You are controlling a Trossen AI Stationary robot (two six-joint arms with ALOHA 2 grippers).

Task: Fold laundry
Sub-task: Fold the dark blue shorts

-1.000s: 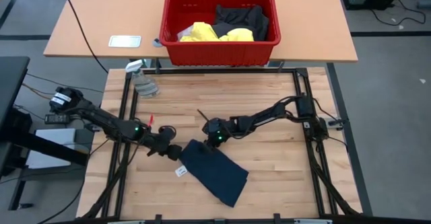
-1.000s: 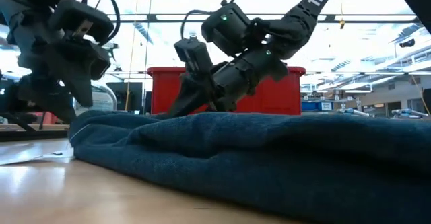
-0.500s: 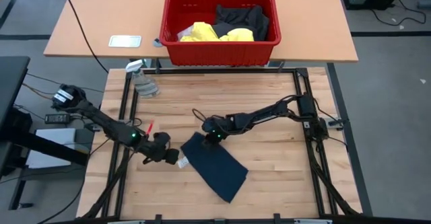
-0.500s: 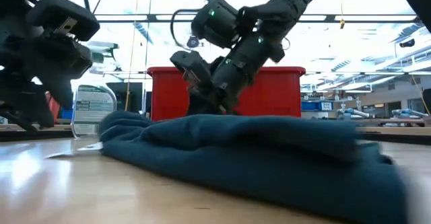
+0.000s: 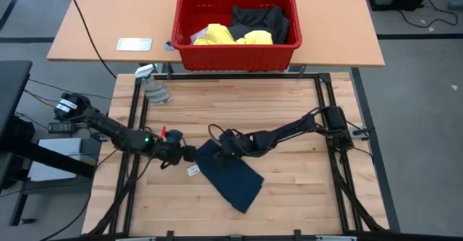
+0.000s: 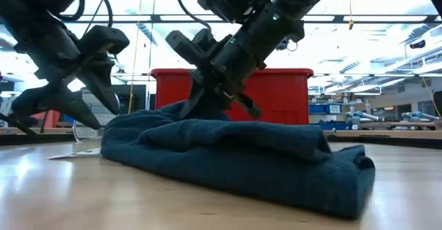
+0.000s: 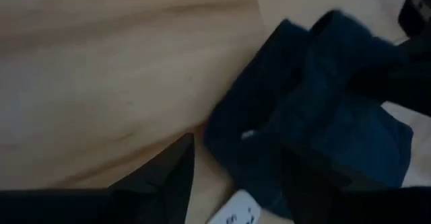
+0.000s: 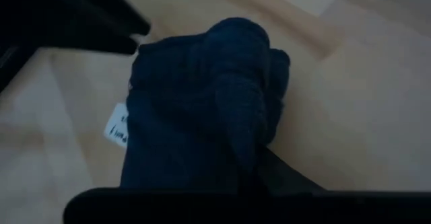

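Note:
A small navy cloth (image 5: 231,174) lies folded in a long strip on the wooden table, with a white tag (image 5: 193,170) at its left end. My right gripper (image 5: 220,150) is shut on the strip's far left end. My left gripper (image 5: 189,154) stands open just left of that same end; in the left wrist view the cloth's corner (image 7: 269,136) shows between its two fingers. The yellow shirt (image 5: 231,35) and a dark garment (image 5: 260,20) lie in the red basket (image 5: 184,17). My right gripper pinches a bunched ridge of the navy cloth at its far left end (image 8: 239,109) between its two fingers, slanting down from the table's right. That ridge (image 6: 183,112) is drawn up above the rest of the strip, which stays on the table. My left gripper: whether its fingers (image 6: 97,95) touch the cloth's end, I cannot tell.
The red basket stands on the far table behind the work table. A clear spray bottle (image 5: 153,89) stands at the far left corner. Black frame rails (image 5: 137,111) run along the table's left and right sides. Bare wood lies to the right of the cloth.
My right gripper has shut on the cloth's far left end and risen, pulling that end up into a ridge. The strip has drawn a little shorter and shifted toward the far edge; its near right end stays flat. My left gripper has tipped and turned beside it.

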